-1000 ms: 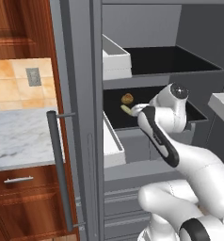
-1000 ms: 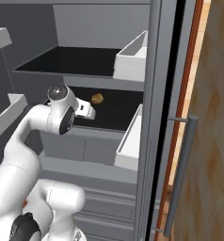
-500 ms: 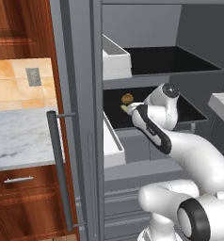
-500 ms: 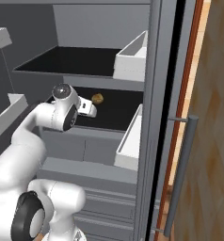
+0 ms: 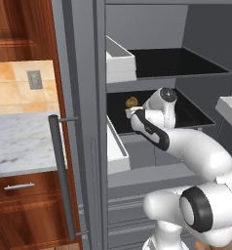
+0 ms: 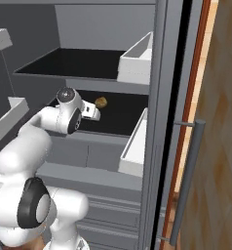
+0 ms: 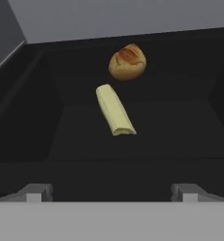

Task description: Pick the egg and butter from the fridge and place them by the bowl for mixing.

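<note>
Fridge (image 5: 152, 44): door open, black-floored shelves exposed. Butter (image 7: 115, 116): pale stick lying flat on middle shelf floor, just short of golden-orange lumpy ball (image 7: 127, 62), apart from it. Gripper (image 7: 112, 192): at shelf front, facing butter, fingers spread wide, holding nothing. White door bin (image 6: 135, 146) beside shelf.

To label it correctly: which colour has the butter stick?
Pale yellow-green, clearest in the hand view: the butter.
</note>
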